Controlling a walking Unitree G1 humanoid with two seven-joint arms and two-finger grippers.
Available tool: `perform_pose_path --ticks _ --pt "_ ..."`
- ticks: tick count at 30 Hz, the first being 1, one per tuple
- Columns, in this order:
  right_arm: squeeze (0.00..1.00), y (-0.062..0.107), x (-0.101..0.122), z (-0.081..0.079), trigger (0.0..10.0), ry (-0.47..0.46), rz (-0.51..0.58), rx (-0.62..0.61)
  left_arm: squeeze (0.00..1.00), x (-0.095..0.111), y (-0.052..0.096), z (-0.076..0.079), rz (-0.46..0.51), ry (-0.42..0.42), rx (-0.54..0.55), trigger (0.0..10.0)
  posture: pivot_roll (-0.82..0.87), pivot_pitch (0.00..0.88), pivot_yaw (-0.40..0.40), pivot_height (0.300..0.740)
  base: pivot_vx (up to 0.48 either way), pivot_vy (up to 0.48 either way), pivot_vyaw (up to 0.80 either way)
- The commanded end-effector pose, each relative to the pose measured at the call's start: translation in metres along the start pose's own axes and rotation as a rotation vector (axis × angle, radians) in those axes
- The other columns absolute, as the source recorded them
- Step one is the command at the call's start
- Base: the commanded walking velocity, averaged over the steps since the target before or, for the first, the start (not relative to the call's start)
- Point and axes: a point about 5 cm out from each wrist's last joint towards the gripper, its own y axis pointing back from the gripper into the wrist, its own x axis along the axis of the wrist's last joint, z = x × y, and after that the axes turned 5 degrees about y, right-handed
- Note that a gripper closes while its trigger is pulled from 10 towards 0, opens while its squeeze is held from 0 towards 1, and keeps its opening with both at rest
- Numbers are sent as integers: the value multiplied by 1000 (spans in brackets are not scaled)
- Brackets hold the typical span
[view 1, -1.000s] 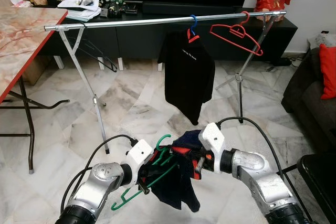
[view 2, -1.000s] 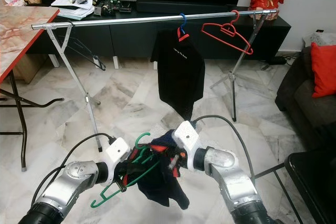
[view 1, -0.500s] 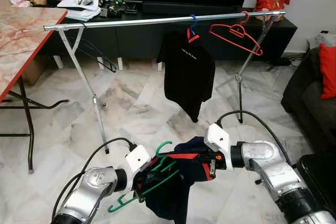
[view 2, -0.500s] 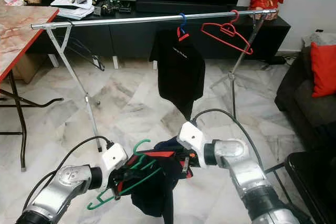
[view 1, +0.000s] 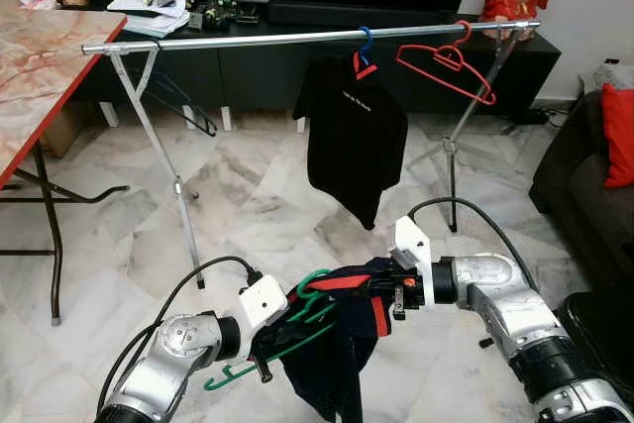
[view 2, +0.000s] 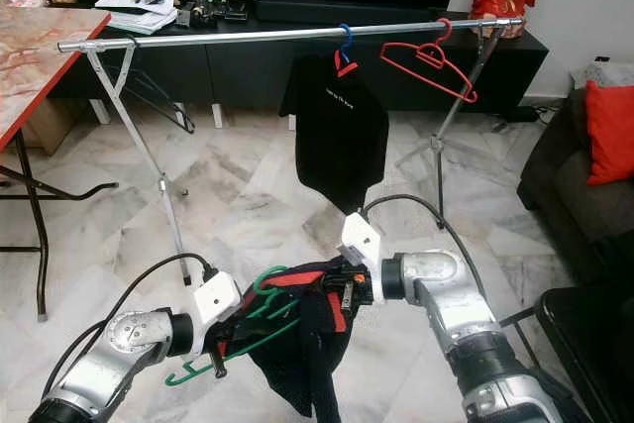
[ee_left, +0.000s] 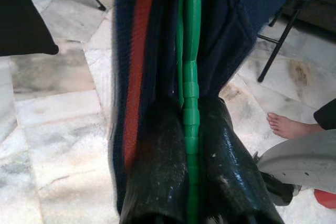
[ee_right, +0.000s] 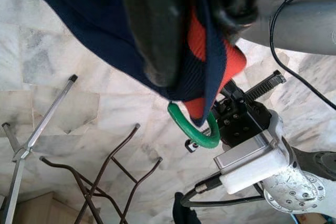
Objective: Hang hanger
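Marble floor stretches under a long steel rail (view 1: 297, 39) before the TV cabinet. Well below the rail, the left gripper (view 1: 265, 339) has its jaws clamped on one green hanger (view 1: 297, 316), and the right gripper (view 1: 388, 289) pinches the collar of one navy-and-red shirt (view 1: 337, 364) draped over it. Dressing the hanger looks the step in hand; next, lift its hook onto the rail, beside one black shirt (view 1: 353, 136) and one bare red hanger (view 1: 448, 64).
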Motion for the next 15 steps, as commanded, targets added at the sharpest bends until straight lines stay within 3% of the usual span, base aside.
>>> perform_pose_path --ticks 1,5,12,15 --pt "1000 3 7 2 10000 33 11 4 0 -1 -1 2 22 -2 4 10000 18 111 -88 740 0 0 0" --pt "1000 4 2 -1 10000 52 -31 13 0 -1 -2 0 24 4 12 10000 16 112 -89 740 0 0 0" --pt "1000 10 -17 -3 10000 138 -217 -36 0 -3 -4 -1 2 17 32 10000 8 112 -89 740 0 0 0" --pt "1000 10 -18 -6 10000 147 -223 -36 0 -3 -5 -2 10 24 47 10000 6 112 -90 740 0 0 0"
